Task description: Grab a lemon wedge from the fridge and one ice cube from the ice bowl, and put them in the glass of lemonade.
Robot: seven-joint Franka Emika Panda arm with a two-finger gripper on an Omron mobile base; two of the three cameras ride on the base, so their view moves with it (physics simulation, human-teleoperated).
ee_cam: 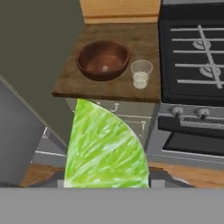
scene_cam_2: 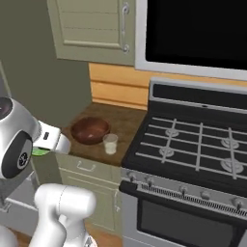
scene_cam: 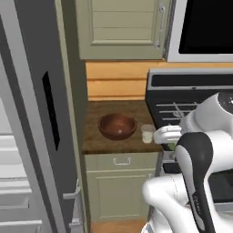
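The lemon wedge [ee_cam: 105, 148] looms large and yellow-green in the hand view, held by my gripper [ee_cam: 107, 181], whose tips it hides. From the base views the hand [scene_cam: 167, 135] hovers short of the counter's front edge, with a sliver of the wedge [scene_cam_2: 39, 152] under it. The ice bowl [ee_cam: 103, 59] sits on the wooden counter with a tiny pale ice cube [ee_cam: 104, 68] inside. The glass of lemonade [ee_cam: 141, 74] stands just right of the bowl [scene_cam: 117, 125]. The fridge [scene_cam: 32, 113] is at the left with its grey door swung open.
A black gas stove [scene_cam_2: 193, 144] adjoins the counter on the right, with a dark microwave [scene_cam: 205, 27] above it. Beige cupboards [scene_cam: 123, 27] hang over the counter and a drawer [scene_cam: 122, 161] sits beneath it. The open fridge door [ee_cam: 17, 131] stands close on my left.
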